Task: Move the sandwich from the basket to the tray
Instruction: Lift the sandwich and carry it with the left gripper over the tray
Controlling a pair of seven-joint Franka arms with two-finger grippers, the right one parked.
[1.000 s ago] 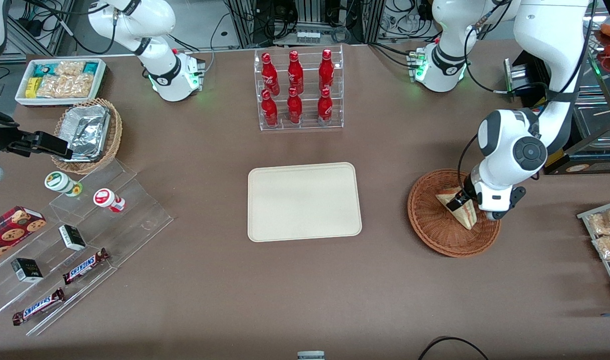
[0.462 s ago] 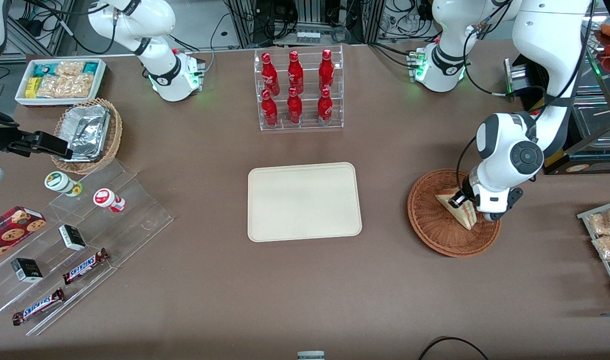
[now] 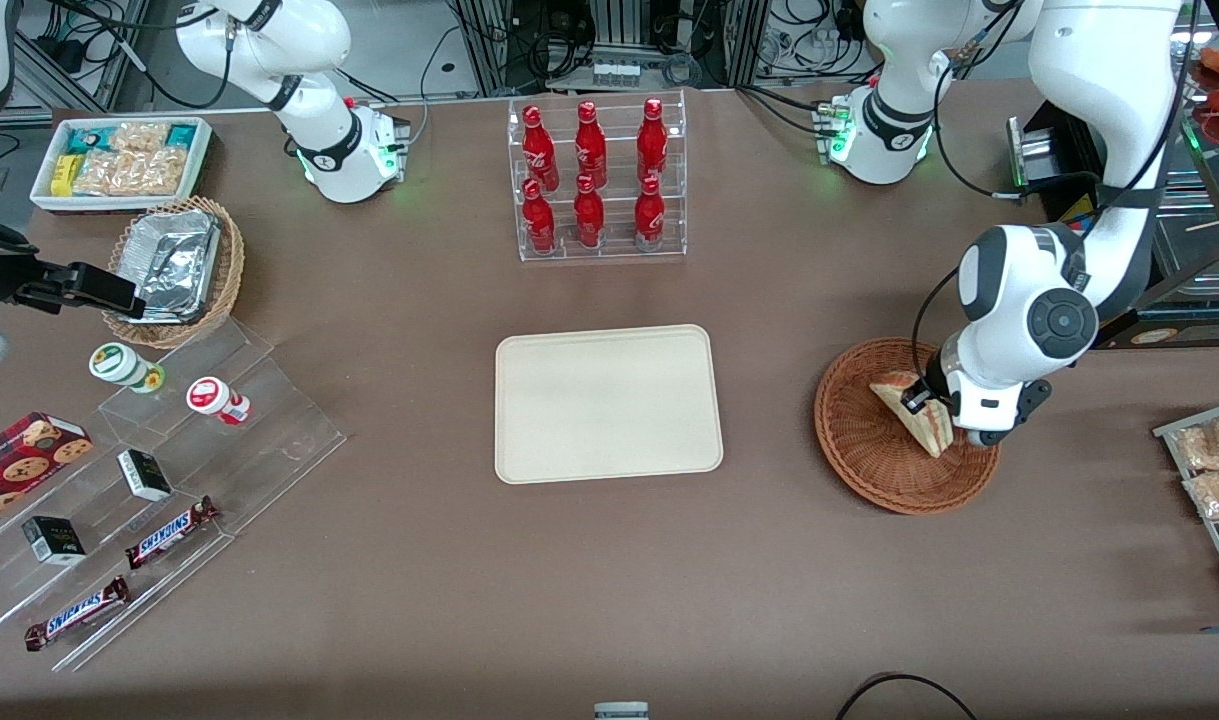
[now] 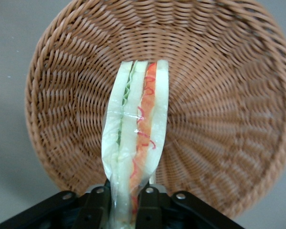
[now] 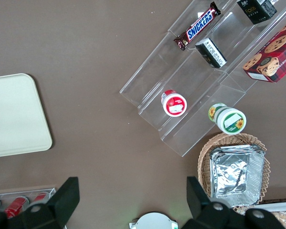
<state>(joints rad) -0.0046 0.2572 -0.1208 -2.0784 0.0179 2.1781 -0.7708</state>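
The claw is clamped on the sandwich (filling edge showing), which sits over the wicker basket, well apart from the tray.

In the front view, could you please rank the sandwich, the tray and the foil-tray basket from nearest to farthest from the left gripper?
1. Sandwich: clamped in the left gripper, over the basket.
2. Tray: mid-table.
3. Foil-tray basket: toward the parked arm's end.
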